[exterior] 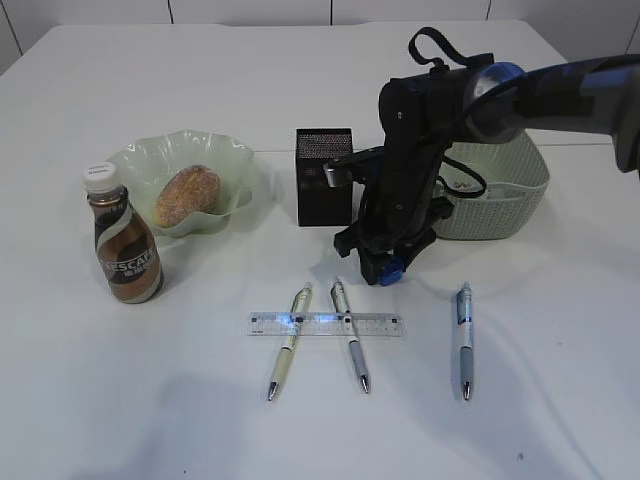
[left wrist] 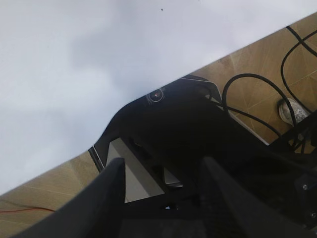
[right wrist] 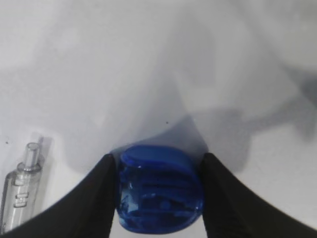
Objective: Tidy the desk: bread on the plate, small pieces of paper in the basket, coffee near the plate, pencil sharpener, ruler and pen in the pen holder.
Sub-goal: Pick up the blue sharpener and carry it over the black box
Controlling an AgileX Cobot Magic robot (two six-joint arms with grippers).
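Note:
My right gripper [exterior: 388, 262] reaches down to the desk [exterior: 560, 400] in front of the pen holder [exterior: 324, 180], shut on the blue pencil sharpener [right wrist: 159, 188], one black finger against each of its sides. The ruler [exterior: 325, 324] lies flat on top of two pens [exterior: 288, 345] [exterior: 350, 335]; a third pen [exterior: 464, 340] lies to the right. The bread [exterior: 187, 195] sits in the plate [exterior: 135, 160], with the coffee [exterior: 127, 250] upright beside it. The basket [exterior: 500, 200] stands behind the arm. No small pieces of paper show. My left gripper [left wrist: 161, 198] is open and empty, off the desk's edge.
In the left wrist view the desk's edge [left wrist: 148, 94] runs diagonally, with wooden floor and black cables [left wrist: 247, 99] beyond it. A pen's clear end [right wrist: 22, 193] lies just left of the right gripper's fingers.

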